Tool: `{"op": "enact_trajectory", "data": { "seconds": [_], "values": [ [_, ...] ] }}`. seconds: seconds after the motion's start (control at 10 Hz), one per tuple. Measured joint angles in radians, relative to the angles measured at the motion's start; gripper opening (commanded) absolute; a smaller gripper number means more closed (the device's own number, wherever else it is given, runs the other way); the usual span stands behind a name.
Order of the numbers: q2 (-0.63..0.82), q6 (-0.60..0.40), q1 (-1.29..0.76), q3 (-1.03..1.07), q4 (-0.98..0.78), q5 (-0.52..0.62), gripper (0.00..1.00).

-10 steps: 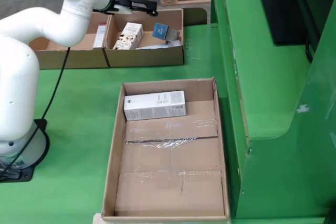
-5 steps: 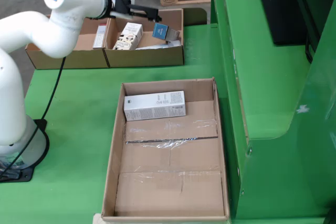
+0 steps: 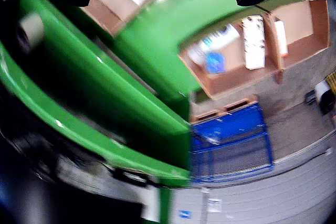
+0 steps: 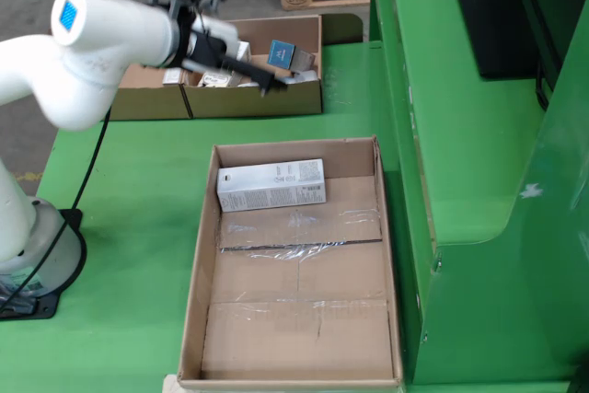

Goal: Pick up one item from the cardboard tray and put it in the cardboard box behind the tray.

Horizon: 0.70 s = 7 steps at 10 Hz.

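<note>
Hand [image 4: 262, 80] lowered since earlier, empty, above box [image 4: 253, 98]

We see a bright green tabletop [image 4: 138, 190] under a plain brown cardboard tray [image 4: 198, 292], in which lies a white carton [image 4: 271, 185] with fine dark print. The brown cardboard box [image 4: 253, 98] behind holds a blue packet [image 4: 281, 51] and a white carton with black markings [image 4: 228, 54]. The arm [image 4: 83, 52] is white with a blue square; its tool [image 4: 267, 87] is black.
</note>
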Motion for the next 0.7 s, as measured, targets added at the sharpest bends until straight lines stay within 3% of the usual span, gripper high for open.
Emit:
{"op": "enact_trajectory", "data": {
  "seconds": [0.3,0.7],
  "values": [
    [0.141,0.054,-0.138,-0.104,-0.032,-0.074,1.0],
    [0.327,0.225,-0.175,-0.284,-0.051,-0.252,1.0]
  ]
}}
